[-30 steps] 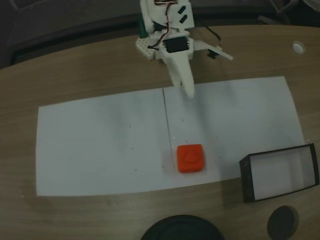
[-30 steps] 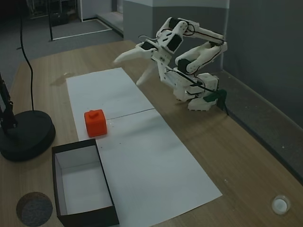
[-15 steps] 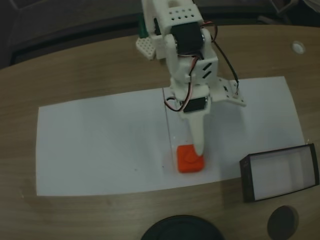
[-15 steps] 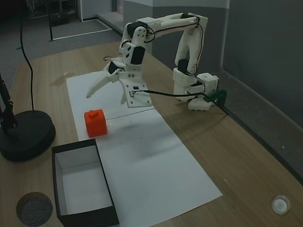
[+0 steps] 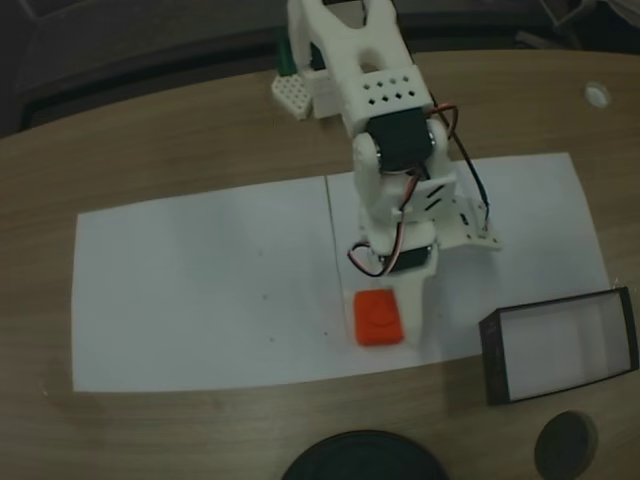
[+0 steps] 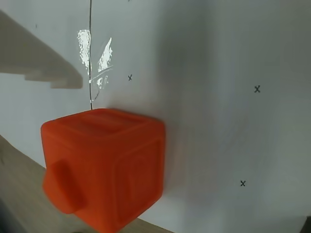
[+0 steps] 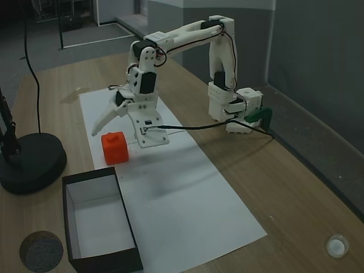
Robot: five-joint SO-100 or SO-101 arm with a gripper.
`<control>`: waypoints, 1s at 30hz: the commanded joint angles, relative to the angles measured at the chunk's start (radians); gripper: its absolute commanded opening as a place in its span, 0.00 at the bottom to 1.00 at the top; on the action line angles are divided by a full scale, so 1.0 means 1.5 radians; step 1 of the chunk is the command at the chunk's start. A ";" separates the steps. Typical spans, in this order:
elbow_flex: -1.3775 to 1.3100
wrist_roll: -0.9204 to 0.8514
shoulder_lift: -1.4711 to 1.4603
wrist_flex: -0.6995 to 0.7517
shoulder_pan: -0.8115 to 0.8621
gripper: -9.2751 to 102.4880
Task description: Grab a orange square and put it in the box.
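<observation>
Gripper (image 7: 116, 126) hung just above and beside the orange square (image 7: 115, 147) at left-centre of a fixed view, its jaws spread apart and nothing between them; one white finger (image 7: 103, 119) slanted down and leftward past the block's upper left, the other hung behind the block near its right side. From the higher fixed view the gripper (image 5: 398, 318) sat low at centre frame, its wrist covering the upper right of the orange square (image 5: 378, 317), whose embossed top face showed. The block lay on the white paper sheet (image 5: 200, 290) near the sheet's lower edge, just right of a thin dark line drawn across the paper. Whether a finger touched the block could not be told.

In the wrist view the orange square (image 6: 104, 165) filled the lower left, resting on the paper (image 6: 228, 97) with small x marks, and a pale finger (image 6: 36, 58) entered from the upper left, apart from the block.

The box (image 5: 558, 345) stood at the lower right of the higher fixed view, on the wooden table (image 5: 180, 130) at the paper's corner, well apart from the block. In the other fixed view the box (image 7: 99, 219) lay at lower left, below the block, with a black round base (image 7: 31, 162) on its upper left.
</observation>
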 commanded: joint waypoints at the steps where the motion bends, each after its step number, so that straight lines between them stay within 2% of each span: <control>1: -0.051 -0.002 -0.012 -0.003 0.003 0.49; 12: -0.097 -0.002 -0.094 -0.002 0.024 0.48; 14: -0.097 -0.003 -0.095 -0.003 0.024 0.42; 18: -0.098 0.001 -0.094 -0.004 0.020 0.23; 20: -0.098 -0.003 -0.094 -0.007 0.019 0.17; 28: -0.144 0.001 -0.085 0.001 0.012 0.16; 30: -0.200 0.001 -0.073 0.040 0.002 0.16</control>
